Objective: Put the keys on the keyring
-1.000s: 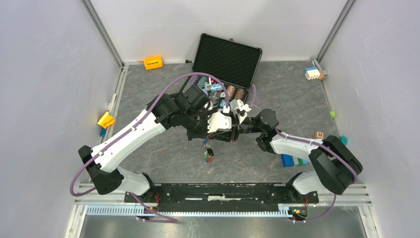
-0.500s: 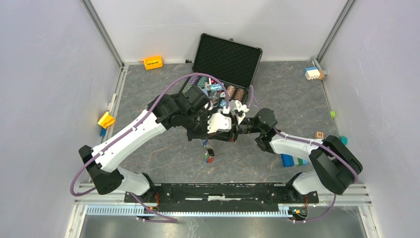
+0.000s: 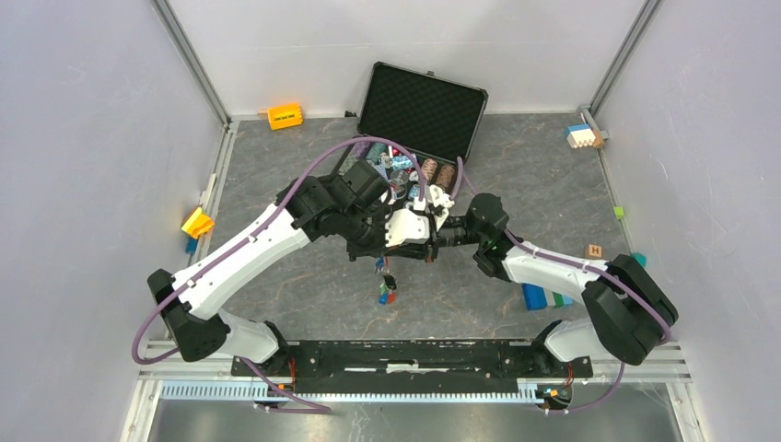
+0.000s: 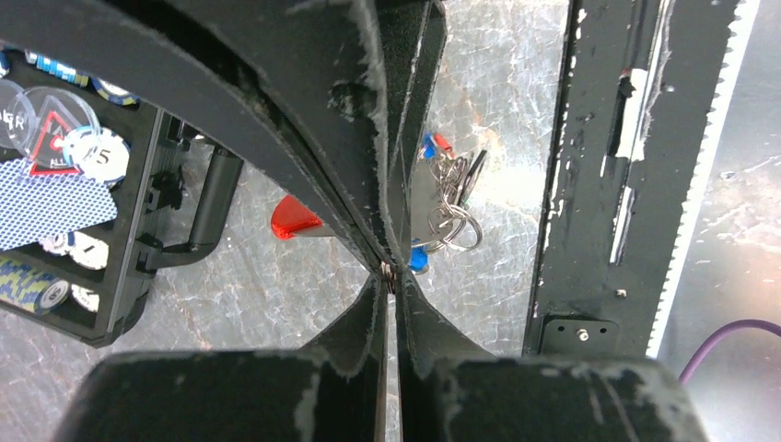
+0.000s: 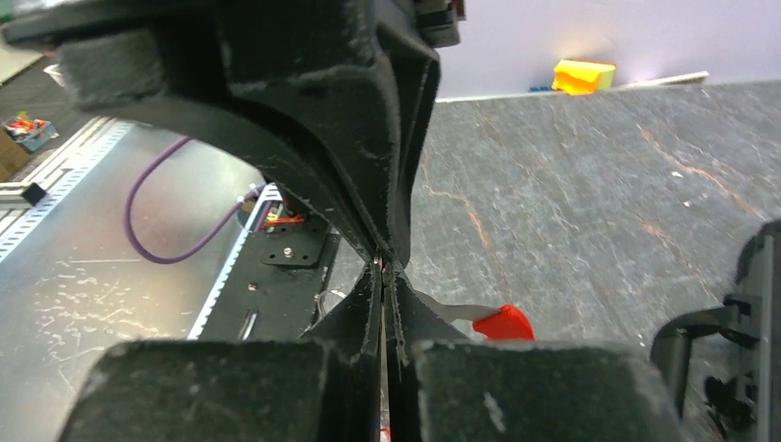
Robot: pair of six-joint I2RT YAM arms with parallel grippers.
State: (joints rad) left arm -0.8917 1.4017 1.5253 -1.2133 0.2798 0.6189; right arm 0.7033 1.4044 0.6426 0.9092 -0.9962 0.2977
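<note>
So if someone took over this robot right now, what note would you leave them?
Left gripper: shut on a thin metal bit, probably the ring.
Right gripper: shut, meeting the left one mid-table; what it pinches is hidden.
Keys: a bunch with blue, green and red caps seems to hang just below the two grippers.
Red piece: sticks out beside the right fingertips, apart from the bunch; key or fob, I cannot tell.
Done: several keys look gathered on wire loops.
Left: thread on whatever is loose, likely the red piece, then let go.
</note>
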